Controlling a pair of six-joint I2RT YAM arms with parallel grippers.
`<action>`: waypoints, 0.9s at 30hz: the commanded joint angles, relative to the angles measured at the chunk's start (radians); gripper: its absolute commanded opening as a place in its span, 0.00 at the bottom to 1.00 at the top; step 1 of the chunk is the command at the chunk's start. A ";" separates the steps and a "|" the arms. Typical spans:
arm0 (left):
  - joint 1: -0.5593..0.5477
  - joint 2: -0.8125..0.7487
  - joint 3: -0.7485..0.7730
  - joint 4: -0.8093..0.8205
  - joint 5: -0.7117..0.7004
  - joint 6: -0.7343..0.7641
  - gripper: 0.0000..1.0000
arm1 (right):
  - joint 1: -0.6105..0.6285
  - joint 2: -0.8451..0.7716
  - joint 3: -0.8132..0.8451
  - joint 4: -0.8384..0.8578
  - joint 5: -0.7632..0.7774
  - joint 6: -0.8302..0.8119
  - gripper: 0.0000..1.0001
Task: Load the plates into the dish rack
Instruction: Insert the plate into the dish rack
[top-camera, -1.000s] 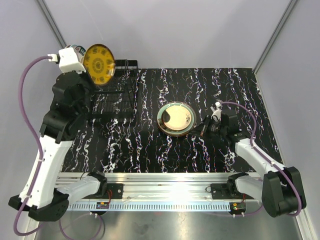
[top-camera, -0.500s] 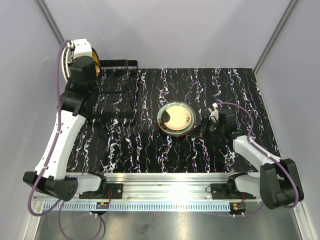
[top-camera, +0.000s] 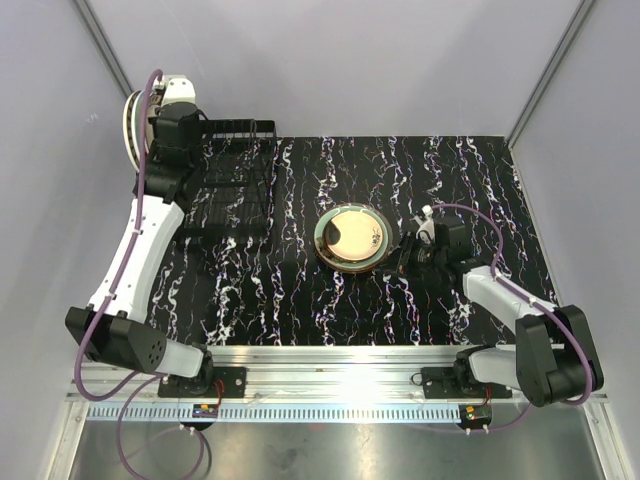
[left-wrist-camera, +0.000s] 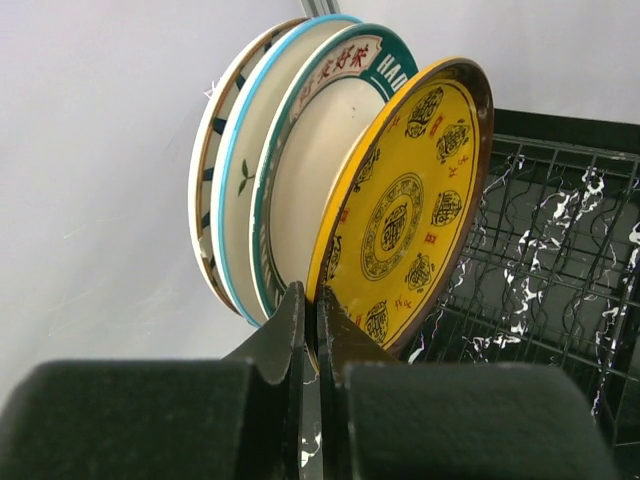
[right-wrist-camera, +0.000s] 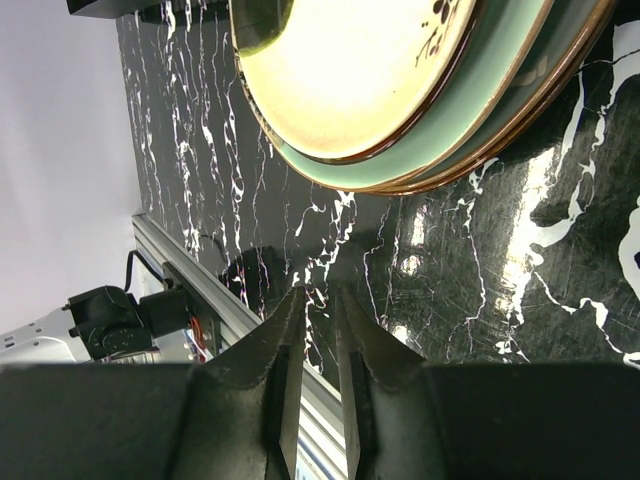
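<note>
My left gripper (left-wrist-camera: 312, 300) is shut on the lower rim of a yellow plate (left-wrist-camera: 400, 200), which stands on edge. Close behind it stand a teal-rimmed plate (left-wrist-camera: 300, 170), a blue-rimmed one (left-wrist-camera: 232, 190) and a striped one (left-wrist-camera: 203, 180). In the top view these plates (top-camera: 131, 125) show edge-on at the far left, by the black wire dish rack (top-camera: 240, 185). A stack of plates (top-camera: 352, 237) lies flat mid-table, a cream one (right-wrist-camera: 360, 70) on a pale green one (right-wrist-camera: 470, 110). My right gripper (right-wrist-camera: 318, 300) hovers low beside that stack, slightly open and holding nothing.
The table top is black marble-patterned (top-camera: 300, 290). Grey walls close in the left and back, and the standing plates are close to the left wall (left-wrist-camera: 90, 200). An aluminium rail (top-camera: 330, 355) with the arm bases runs along the near edge.
The left arm swung the yellow plate from face-on to edge-on, back-left beside the standing plates. The right gripper's jaws parted a little, and it edged towards the stack.
</note>
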 joint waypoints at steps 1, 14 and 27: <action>0.011 -0.003 -0.016 0.112 0.029 0.030 0.00 | 0.006 0.016 0.037 0.039 -0.012 -0.024 0.25; 0.030 0.042 -0.059 0.152 0.029 0.078 0.00 | 0.006 0.029 0.042 0.035 -0.005 -0.030 0.26; 0.044 0.091 -0.034 0.165 0.007 0.118 0.00 | 0.003 0.051 0.045 0.035 -0.002 -0.035 0.26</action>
